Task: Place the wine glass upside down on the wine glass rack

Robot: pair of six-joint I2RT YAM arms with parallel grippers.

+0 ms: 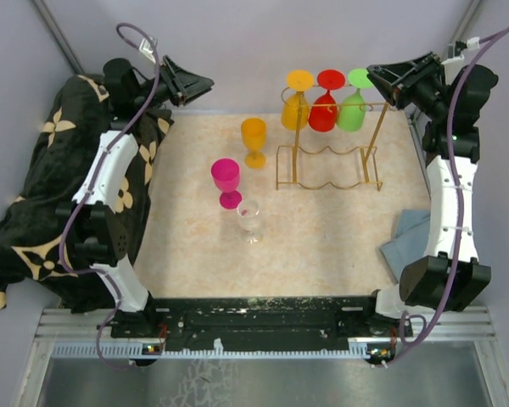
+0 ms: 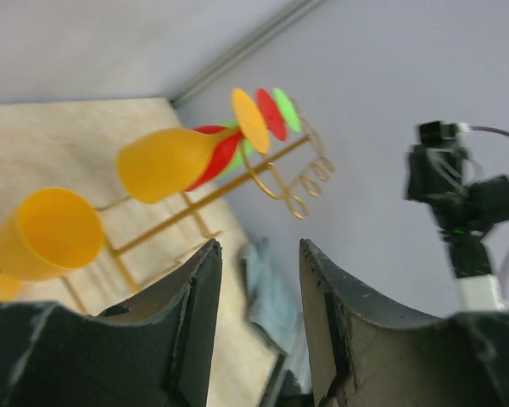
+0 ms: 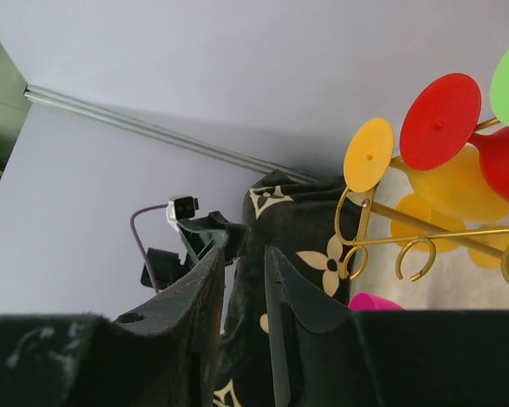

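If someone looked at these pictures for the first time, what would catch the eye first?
First, the gold wire rack at the back right of the table, with a yellow-orange glass, a red glass and a green glass hanging upside down in a row. Then three upright glasses on the table left of it: an orange glass, a pink glass and, furthest forward, a clear glass.

Soft, even light from above fills the top view, leaving only faint shadows by the pink glass (image 1: 226, 180) on the bench (image 1: 322, 246) and no glare, while the left wrist view is smeared, its orange glass (image 2: 51, 233) and the right arm (image 2: 462, 212) blurred, and the near jaws in both wrist views sit dark.
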